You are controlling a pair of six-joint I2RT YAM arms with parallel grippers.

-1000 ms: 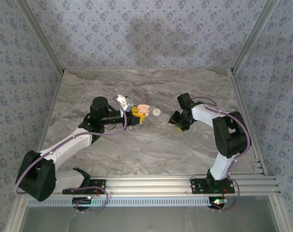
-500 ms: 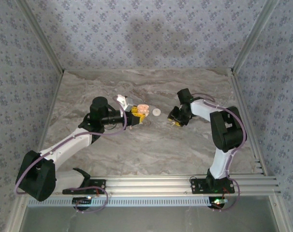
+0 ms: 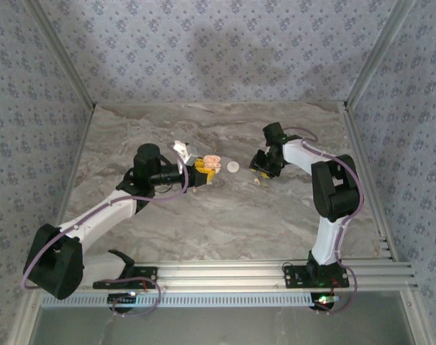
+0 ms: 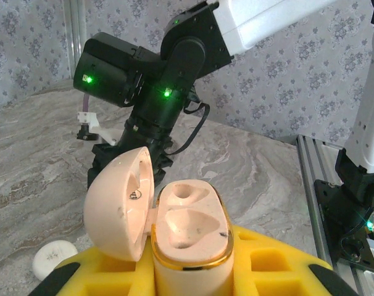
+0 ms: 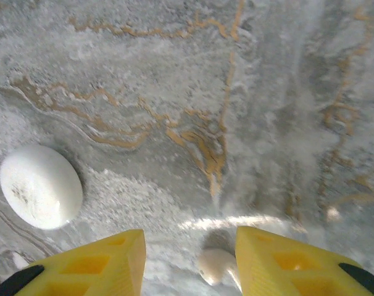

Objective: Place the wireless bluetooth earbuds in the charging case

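Top external view: a marble-patterned table (image 3: 203,230) walled in by flowered blue paper, with both arms reaching toward its middle.
Left gripper (image 3: 206,168): left of centre, its yellow fingers clamped on the base of the charging case (image 3: 214,162), which it holds clear of the table.
Charging case, from the left wrist: tan-beige, standing upright between the yellow pads. Its hinged lid (image 4: 119,206) is swung open to the left, and the two moulded hollows in its top are empty, with a gold band around the rim.
White oval disc (image 3: 234,167): flat on the table just right of the case, between the two grippers and touching neither.
Right gripper (image 5: 190,250): right of the disc, pointing down at the table with its jaws apart.
Earbud (image 5: 213,265): one small white curved piece lying on the marble in the gap between those jaws, close against the right-hand finger; whether it touches, I cannot tell.
Right arm (image 4: 156,80): seen from the left wrist, it stands just beyond the case with green lights lit.
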